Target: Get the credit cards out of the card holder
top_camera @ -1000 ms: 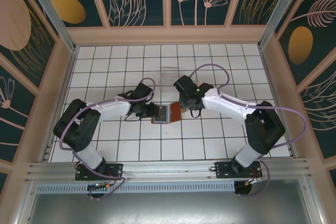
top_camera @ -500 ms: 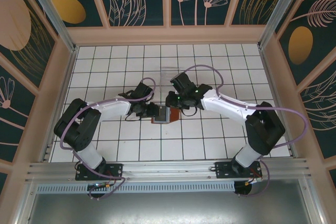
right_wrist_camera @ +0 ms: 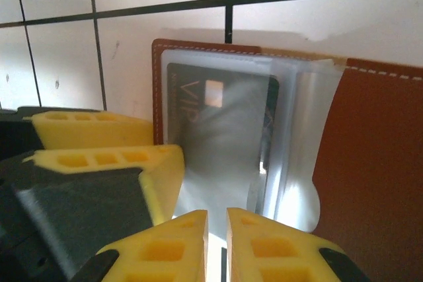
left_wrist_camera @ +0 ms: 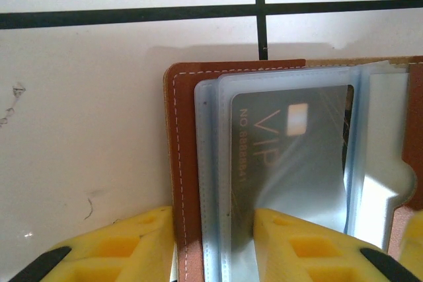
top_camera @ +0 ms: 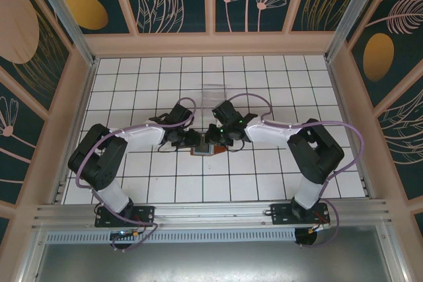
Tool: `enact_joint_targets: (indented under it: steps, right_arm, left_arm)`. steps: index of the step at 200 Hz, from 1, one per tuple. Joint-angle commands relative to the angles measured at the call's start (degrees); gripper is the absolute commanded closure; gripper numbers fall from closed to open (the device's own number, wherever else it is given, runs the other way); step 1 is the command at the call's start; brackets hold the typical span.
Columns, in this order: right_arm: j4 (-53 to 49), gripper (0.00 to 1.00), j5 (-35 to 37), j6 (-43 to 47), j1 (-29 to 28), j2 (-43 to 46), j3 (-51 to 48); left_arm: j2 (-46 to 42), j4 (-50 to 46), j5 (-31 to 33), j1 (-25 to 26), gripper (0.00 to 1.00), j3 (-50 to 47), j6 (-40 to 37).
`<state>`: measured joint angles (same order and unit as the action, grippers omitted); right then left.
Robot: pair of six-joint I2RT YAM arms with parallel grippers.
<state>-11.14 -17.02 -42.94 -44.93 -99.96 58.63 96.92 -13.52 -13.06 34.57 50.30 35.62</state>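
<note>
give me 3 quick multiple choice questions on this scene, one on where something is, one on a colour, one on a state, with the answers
1. Where is the VIP card?
A. loose, outside any sleeve
B. inside a clear sleeve of the card holder
C. tucked under the outer cover

2. What colour is the card holder's cover?
A. brown
B. green
C. white

3. What state is the card holder in?
A. snapped shut
B. lying open
C. folded and standing on edge

Answers:
1 B, the left wrist view shows the card behind glossy clear plastic that extends past its edges.
2 A, stitched brown leather borders the sleeves in both wrist views.
3 B, the right wrist view shows the sleeves exposed with brown cover on both sides.
</note>
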Motion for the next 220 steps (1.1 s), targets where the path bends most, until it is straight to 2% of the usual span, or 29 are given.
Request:
enact_joint_targets:
  steps: [1,61,154,220]
  right_arm:
    - [2.16,0.84,-0.61,-0.65,0.78,-1.74,-1.45]
    - [3.99,0.85,-0.11,-0.27,2.47,-3.97,-5.24]
    - [-2.58,0.93,7.59,3.76,1.87,-6.27,-6.37]
    - [-3.6,0.94,2.24,9.66,-1.39,-3.05,-8.86]
  left_arm:
    - [1.89,-4.24,2.51,0.16,0.63,-1.14,-0.38]
    - [1.6,-4.32,2.12,0.2,0.63,-1.91,-0.28]
    - [-2.27,-3.82,0.27,0.19,0.63,-5.39,0.29]
    - [-8.93,-3.86,-2.15,0.15,0.61,-3.93,2.17]
